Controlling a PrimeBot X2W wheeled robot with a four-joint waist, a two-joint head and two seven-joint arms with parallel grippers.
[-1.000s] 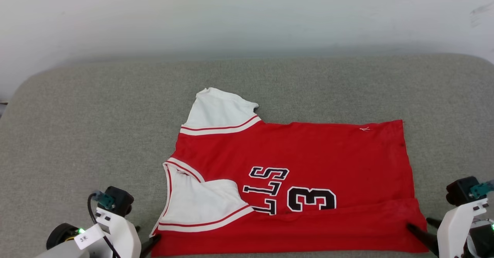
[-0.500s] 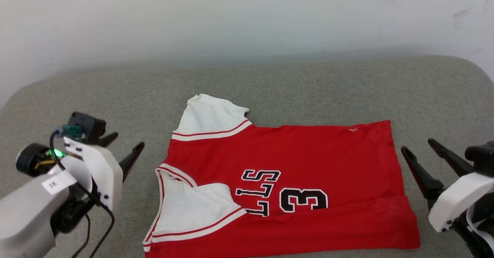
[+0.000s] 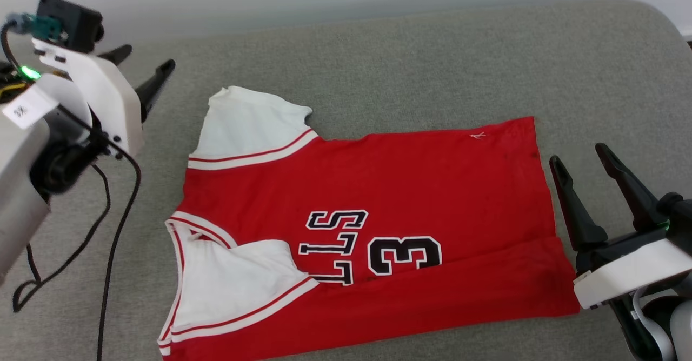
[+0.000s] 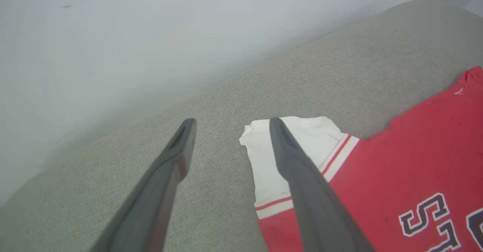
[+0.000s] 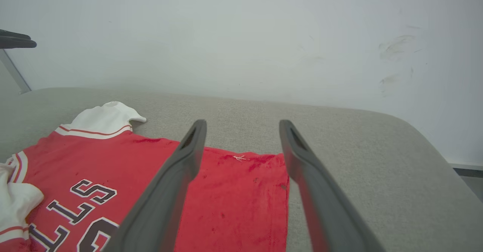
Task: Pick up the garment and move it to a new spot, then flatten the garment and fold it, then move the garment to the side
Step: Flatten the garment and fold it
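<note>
The garment (image 3: 378,188) lies spread on the grey padded surface (image 3: 432,53), collar toward the robot's left and hem toward its right. Its near long edge is turned over onto the body as a red band (image 3: 432,301), and the near sleeve (image 3: 232,280) is laid inward over part of the lettering (image 3: 335,247). The far sleeve (image 3: 246,120) lies flat and unfolded. The fold step therefore appears to be in hand, with the near side done and the far side outstanding. The left hand (image 3: 146,58) is empty, fingers apart, beside the far sleeve and clear of the fabric. The right hand (image 3: 578,154) is empty, fingers apart, just beside the hem edge. The next move likely calls for the left hand to pinch the far sleeve and the right hand the far hem corner (image 3: 532,120). Both should then carry that edge toward the near side in parallel, keeping the crease straight.
</note>
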